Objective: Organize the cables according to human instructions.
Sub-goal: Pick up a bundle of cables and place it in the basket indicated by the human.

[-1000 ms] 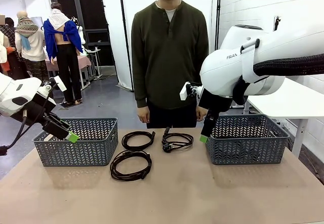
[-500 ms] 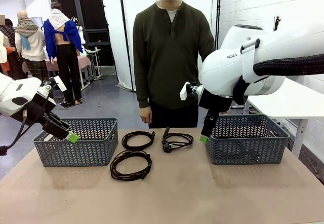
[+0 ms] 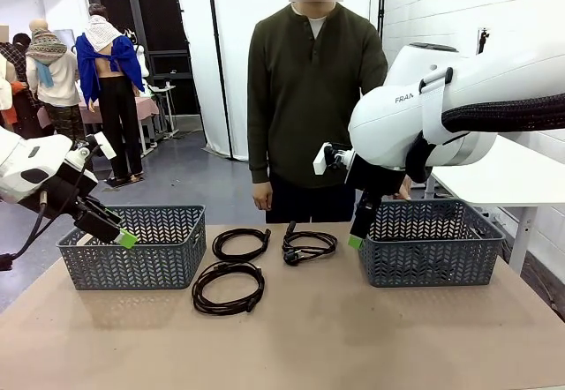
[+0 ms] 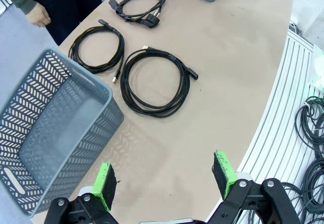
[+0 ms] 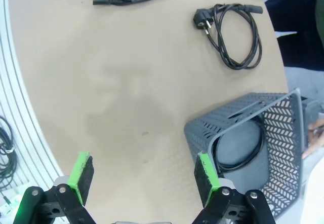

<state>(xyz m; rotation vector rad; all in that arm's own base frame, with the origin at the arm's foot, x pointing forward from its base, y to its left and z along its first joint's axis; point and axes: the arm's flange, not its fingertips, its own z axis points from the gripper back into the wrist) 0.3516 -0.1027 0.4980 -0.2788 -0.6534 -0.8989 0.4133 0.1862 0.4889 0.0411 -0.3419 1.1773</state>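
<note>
Three coiled black cables lie on the brown table between two grey baskets. The far left cable sits beside a far right cable with a plug. The biggest cable is nearest me. Another black cable curls inside the right basket. My left gripper hangs open by the left basket, holding nothing. My right gripper is open above the right basket's near left corner.
A person in a dark green top stands at the far side, one hand hanging near the table edge and the other hand by the right basket. More cables lie on the floor past the table edge.
The person has stepped toward picture right. Both arms and all cables stay where they were.
</note>
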